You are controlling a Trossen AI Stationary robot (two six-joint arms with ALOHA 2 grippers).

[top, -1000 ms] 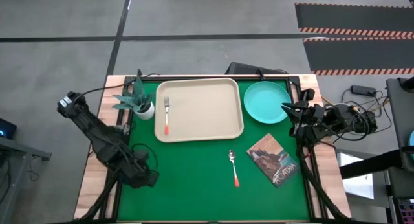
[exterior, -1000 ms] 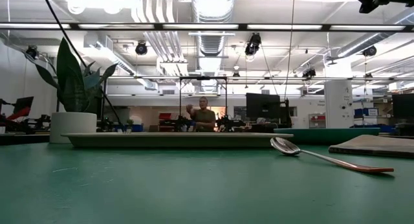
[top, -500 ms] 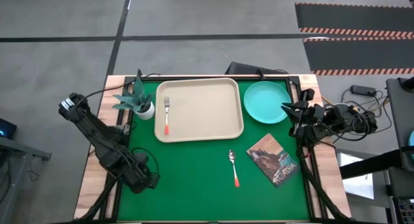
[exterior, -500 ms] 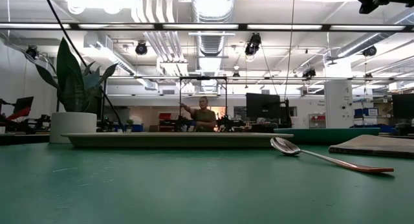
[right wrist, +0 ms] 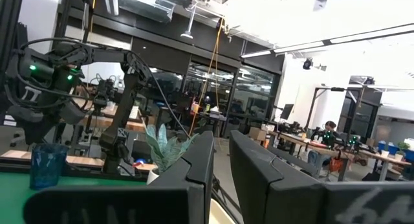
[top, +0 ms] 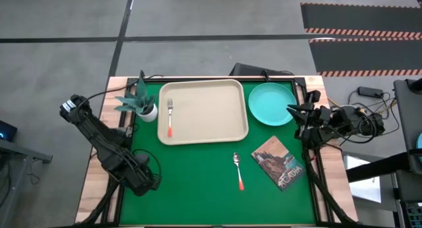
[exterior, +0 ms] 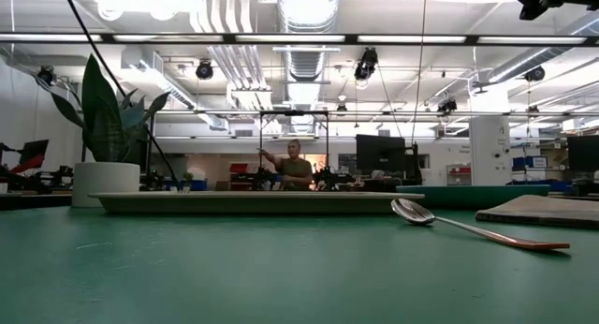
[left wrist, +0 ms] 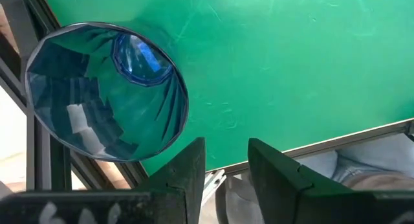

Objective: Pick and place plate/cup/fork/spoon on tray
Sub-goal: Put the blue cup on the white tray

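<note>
The beige tray [top: 204, 113] lies at the table's far middle with the fork [top: 169, 116] on its left part. The turquoise plate [top: 272, 103] lies on the table right of the tray. The spoon [top: 238, 170] lies on the table nearer than the tray, bowl toward it. The dark-blue cup [left wrist: 107, 91] stands upright at the table's near left, just beside my left gripper [left wrist: 226, 162], which points down with a narrow gap and holds nothing. In the high view my left arm [top: 142, 178] hides the cup. My right gripper [top: 291, 111] waits shut at the right edge, beside the plate.
A white pot with a green plant [top: 142, 103] stands just left of the tray. A brown-covered book [top: 277, 162] lies at the near right, beside the spoon. A person stands far off in the room [exterior: 296, 169]. Bare green table lies between the cup and the spoon.
My left arm has drawn back a little toward the table's near left corner and then stayed still. The things on the table have kept their places.
</note>
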